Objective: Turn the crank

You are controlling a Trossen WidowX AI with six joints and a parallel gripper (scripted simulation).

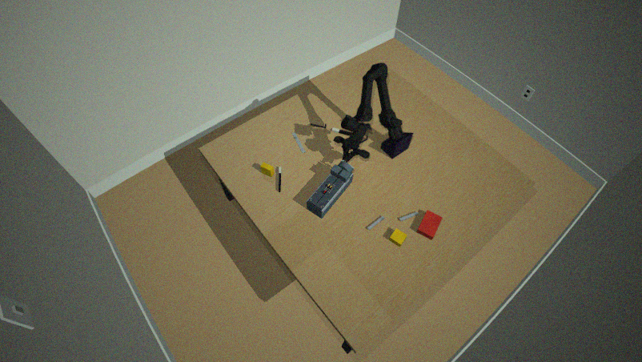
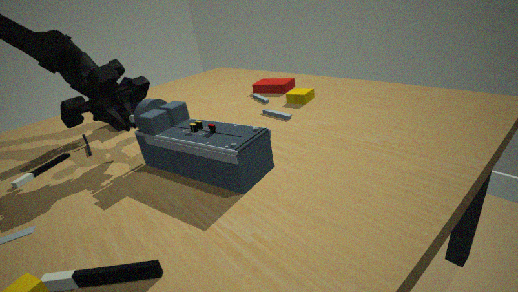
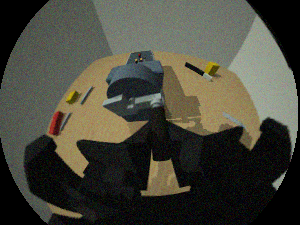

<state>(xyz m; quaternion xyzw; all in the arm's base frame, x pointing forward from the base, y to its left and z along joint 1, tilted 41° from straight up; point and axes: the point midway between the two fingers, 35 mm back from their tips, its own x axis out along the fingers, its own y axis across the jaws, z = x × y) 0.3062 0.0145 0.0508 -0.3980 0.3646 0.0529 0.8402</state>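
The blue-grey machine [image 1: 330, 198] [image 2: 192, 170] [image 3: 119, 74] stands on the table. Its red pointer [image 1: 325, 191] [image 2: 211, 125] is in the slot on top, off the two brass marks [image 1: 329, 186] [image 2: 196, 125] [image 3: 139, 60], a short way towards the end far from the crank. The grey crank arm [image 3: 142, 102] lies roughly level across the disc in the wrist view, with the dark handle [image 3: 160, 139] at its right end. My gripper [image 1: 345, 158] [image 2: 128, 125] [image 3: 157, 122] is shut on the handle; the fingers partly hide it.
A red block [image 1: 430, 224] [image 2: 272, 86] [image 3: 56, 123], a yellow block [image 1: 398, 236] [image 2: 299, 95] and grey bars [image 1: 375, 222] [image 2: 276, 114] lie on one side. Another yellow block [image 1: 266, 169] [image 3: 212, 68] and a black-and-white bar [image 1: 279, 179] [image 2: 115, 274] lie on the other.
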